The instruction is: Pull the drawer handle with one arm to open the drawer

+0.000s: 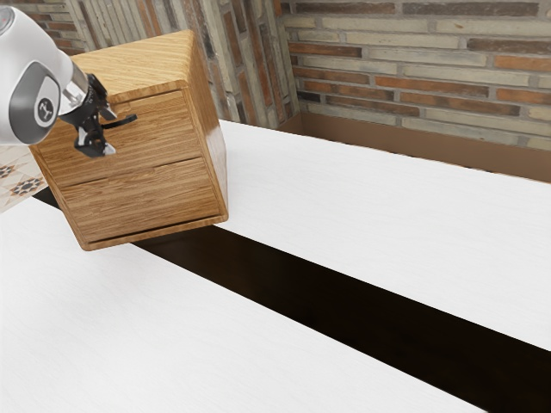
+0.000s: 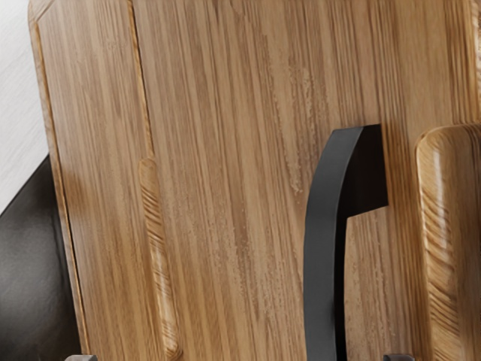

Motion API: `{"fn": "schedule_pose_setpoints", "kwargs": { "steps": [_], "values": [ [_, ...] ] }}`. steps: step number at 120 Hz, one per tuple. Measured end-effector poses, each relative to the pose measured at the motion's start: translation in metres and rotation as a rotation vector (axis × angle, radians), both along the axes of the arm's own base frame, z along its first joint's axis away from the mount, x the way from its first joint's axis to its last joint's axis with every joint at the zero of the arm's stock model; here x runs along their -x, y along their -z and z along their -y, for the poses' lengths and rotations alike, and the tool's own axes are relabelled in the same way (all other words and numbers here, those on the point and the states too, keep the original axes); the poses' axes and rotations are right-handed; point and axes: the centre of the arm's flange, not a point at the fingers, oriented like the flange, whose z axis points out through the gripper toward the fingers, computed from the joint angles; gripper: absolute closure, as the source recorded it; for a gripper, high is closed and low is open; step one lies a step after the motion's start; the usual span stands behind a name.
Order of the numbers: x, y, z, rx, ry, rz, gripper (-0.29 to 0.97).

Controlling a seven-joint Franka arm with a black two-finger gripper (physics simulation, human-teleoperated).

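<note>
Before the top drawer (image 1: 146,142) the pincer (image 1: 95,148) gapes; wrist view reveals the handle (image 2: 322,256) ahead.

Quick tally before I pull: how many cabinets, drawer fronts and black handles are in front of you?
Cabinet: 1
Drawer fronts: 2, the upper drawer front and the lower drawer front
Black handle: 1
Total: 4
</note>
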Motion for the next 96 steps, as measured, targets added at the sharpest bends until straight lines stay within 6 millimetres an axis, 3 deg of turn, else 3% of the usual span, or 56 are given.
{"fn": "schedule_pose_setpoints", "kwargs": {
  "steps": [16, 50, 96],
  "values": [
    [0.0, 0.0, 0.0, 0.002, 0.0, 0.001, 0.4],
    [0.001, 0.004, 0.002, 0.01, 0.003, -0.003, 0.54],
    [0.027, 0.005, 0.025, 0.036, 0.027, -0.016, 0.67]
  ]
}}
